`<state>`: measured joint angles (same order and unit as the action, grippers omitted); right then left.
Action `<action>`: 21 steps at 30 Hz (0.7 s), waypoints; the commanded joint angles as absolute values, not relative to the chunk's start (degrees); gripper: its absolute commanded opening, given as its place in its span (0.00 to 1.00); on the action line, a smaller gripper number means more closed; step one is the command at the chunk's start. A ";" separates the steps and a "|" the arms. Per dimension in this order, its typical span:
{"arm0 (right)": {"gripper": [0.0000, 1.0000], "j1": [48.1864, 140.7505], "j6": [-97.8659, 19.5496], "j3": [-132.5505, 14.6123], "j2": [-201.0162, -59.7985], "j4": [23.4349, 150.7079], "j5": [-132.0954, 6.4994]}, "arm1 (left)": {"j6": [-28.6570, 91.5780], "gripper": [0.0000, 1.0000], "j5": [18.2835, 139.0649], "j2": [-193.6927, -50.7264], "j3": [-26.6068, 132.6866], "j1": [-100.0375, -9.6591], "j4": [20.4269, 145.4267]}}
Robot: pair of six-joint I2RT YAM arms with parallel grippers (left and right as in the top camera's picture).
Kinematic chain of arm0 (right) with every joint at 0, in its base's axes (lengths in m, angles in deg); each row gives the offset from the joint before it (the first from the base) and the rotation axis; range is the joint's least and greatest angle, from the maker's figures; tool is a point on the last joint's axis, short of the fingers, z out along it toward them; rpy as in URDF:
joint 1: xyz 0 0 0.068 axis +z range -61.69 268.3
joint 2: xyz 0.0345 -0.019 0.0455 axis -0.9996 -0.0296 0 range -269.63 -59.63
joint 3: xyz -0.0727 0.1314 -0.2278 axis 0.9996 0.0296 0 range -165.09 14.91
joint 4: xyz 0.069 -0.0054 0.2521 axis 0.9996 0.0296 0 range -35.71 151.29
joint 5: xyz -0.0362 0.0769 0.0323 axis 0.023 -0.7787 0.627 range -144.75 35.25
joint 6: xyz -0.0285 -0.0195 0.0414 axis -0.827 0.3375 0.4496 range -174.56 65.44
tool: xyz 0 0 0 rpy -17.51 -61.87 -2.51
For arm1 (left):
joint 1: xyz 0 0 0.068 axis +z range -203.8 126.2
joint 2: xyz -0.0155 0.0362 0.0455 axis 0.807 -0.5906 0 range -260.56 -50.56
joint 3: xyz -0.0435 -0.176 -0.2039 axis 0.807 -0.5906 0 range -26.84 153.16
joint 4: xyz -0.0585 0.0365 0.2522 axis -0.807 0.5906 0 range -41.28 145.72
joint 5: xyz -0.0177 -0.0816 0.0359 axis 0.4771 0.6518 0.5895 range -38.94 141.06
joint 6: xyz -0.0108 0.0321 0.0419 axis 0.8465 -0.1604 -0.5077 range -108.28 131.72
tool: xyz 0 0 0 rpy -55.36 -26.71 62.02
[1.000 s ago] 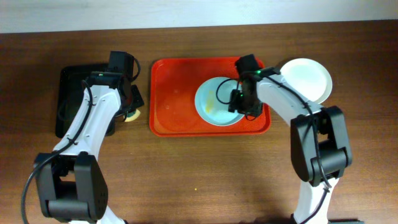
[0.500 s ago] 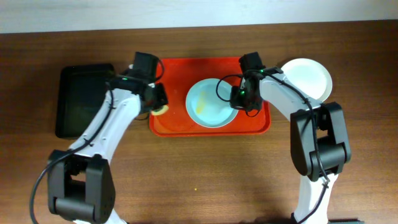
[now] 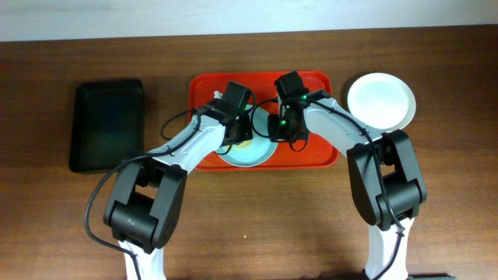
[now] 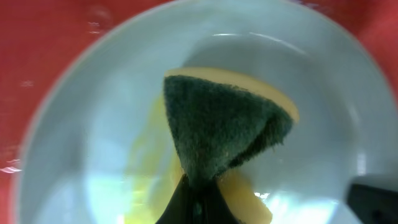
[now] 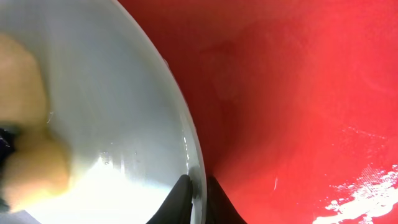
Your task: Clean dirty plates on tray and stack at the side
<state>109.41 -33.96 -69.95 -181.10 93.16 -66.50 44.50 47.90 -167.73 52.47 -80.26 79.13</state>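
Jaws of your left gripper (image 4: 198, 202) nearly closed, pinching green-faced yellow foam sponge (image 4: 217, 130), pressed on pale blue-green round plate (image 4: 81, 137), yellow smear (image 4: 143, 155) beside sponge. Your right gripper (image 5: 196, 194) clamped tight on plate rim. Plate lies in large red plastic tray (image 5: 298, 93). Farther: cream-white round plate (image 3: 380, 101) on wooden table (image 3: 311, 225), just right of tray.

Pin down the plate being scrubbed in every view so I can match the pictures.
Overhead: plate at the red tray's front middle, partly hidden.
Left wrist: plate fills the frame, sponge on it.
Right wrist: plate in the left half, rim between the fingers of the right gripper.
Shared landmark: the red tray around it.
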 commanded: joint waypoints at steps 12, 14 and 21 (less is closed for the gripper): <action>0.14 109.82 -34.20 -69.49 -183.01 93.53 -65.06 | 42.05 0.00 54.61 -170.68 57.11 -79.51 85.43; 0.14 109.82 -34.20 -69.49 -183.01 93.68 -65.04 | 42.03 0.00 45.56 -173.52 57.11 -78.51 86.85; 0.14 109.82 -34.20 -69.49 -183.03 93.68 -64.62 | 42.07 0.00 23.05 -166.04 58.05 -74.20 96.10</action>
<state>110.68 -33.74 -70.00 -181.21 92.48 -68.19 42.77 32.29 -170.09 58.22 -77.02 94.85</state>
